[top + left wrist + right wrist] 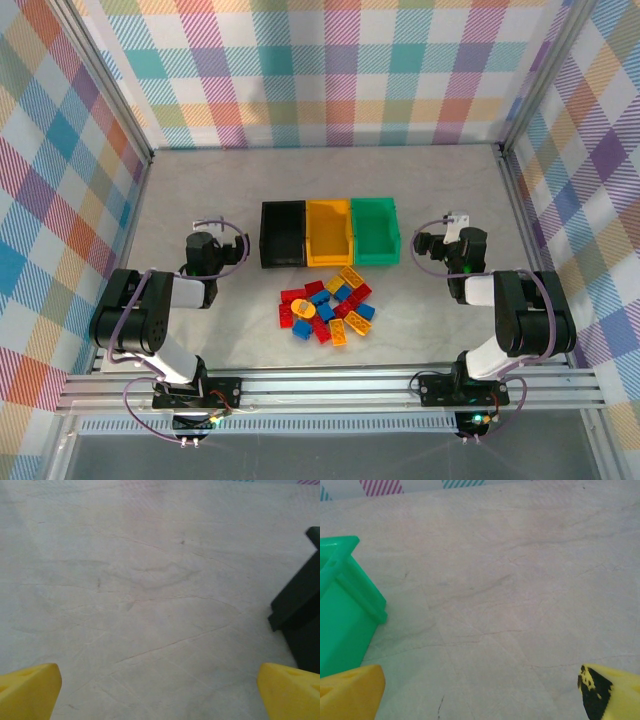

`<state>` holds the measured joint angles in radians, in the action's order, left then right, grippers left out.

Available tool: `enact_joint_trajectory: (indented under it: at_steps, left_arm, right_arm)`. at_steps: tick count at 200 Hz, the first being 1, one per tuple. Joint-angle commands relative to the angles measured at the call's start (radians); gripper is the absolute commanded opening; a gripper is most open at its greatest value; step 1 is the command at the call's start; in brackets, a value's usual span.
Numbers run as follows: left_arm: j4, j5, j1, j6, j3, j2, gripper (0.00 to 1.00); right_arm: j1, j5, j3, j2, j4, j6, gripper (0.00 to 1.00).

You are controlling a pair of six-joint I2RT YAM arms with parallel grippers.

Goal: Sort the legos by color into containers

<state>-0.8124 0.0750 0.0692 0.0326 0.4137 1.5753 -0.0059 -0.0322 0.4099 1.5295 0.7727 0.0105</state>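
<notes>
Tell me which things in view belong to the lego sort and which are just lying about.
Part of the job:
- lego pile, red, blue and yellow-orange
- black bin
- yellow-orange bin
- green bin
- left gripper and right gripper, both open

Not part of the job (fixtures, not loose items):
- table
- plaid walls
- metal frame rail

The green bin (pixel 375 204) is smooth, glossy plastic, as are the bricks (pixel 327 305) in front of it; the table (pixel 200 180) under it looks matt and faintly veined.
</notes>
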Motion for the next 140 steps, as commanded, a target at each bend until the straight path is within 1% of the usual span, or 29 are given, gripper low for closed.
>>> enact_joint_trajectory:
  at_steps: [1, 11, 21, 35, 47, 57, 65, 81, 98, 109, 116, 129, 140]
  left_arm:
    - [-0.003, 0.050, -0.010, -0.029, -0.002, -0.054, 1.00]
    - [0.030, 0.067, -0.010, -0.029, -0.005, -0.098, 1.00]
    - [0.096, 0.107, -0.009, -0.041, 0.003, -0.160, 1.00]
    - [0.219, 0.161, -0.009, -0.073, 0.027, -0.285, 1.00]
    - [0.331, 0.171, -0.009, -0.113, 0.068, -0.406, 1.00]
    - [0.440, 0.175, -0.006, -0.148, 0.119, -0.494, 1.00]
    - [0.567, 0.176, -0.004, -0.188, 0.183, -0.553, 1.00]
    - [0.820, 0.144, 0.003, -0.263, 0.331, -0.622, 1.00]
    - [1.057, 0.139, 0.036, -0.320, 0.476, -0.635, 1.00]
    - [1.186, 0.175, 0.077, -0.348, 0.542, -0.636, 1.00]
    - [1.234, 0.185, 0.106, -0.375, 0.566, -0.639, 1.00]
    - [1.279, 0.145, 0.151, -0.413, 0.581, -0.652, 1.00]
    - [1.306, 0.129, 0.201, -0.451, 0.583, -0.664, 1.00]
  right_arm:
    - [0.005, 0.023, 0.021, -0.087, -0.053, 0.011, 0.99]
    - [0.005, 0.035, 0.006, -0.143, -0.071, 0.015, 0.99]
    - [0.005, 0.043, 0.008, -0.206, -0.131, 0.009, 0.99]
    - [0.006, 0.076, 0.047, -0.308, -0.307, 0.026, 0.99]
    - [0.006, 0.081, 0.072, -0.407, -0.404, 0.049, 0.99]
    - [0.012, 0.081, 0.086, -0.495, -0.473, 0.070, 0.99]
    - [0.020, 0.092, 0.111, -0.561, -0.550, 0.089, 0.99]
    - [0.051, 0.122, 0.181, -0.659, -0.734, 0.141, 0.99]
    - [0.109, 0.123, 0.276, -0.690, -0.929, 0.193, 0.99]
    - [0.172, 0.141, 0.334, -0.678, -1.042, 0.214, 0.99]
    - [0.218, 0.149, 0.364, -0.664, -1.098, 0.216, 0.99]
    - [0.307, 0.157, 0.408, -0.633, -1.192, 0.238, 0.99]
    - [0.359, 0.133, 0.438, -0.598, -1.263, 0.271, 1.00]
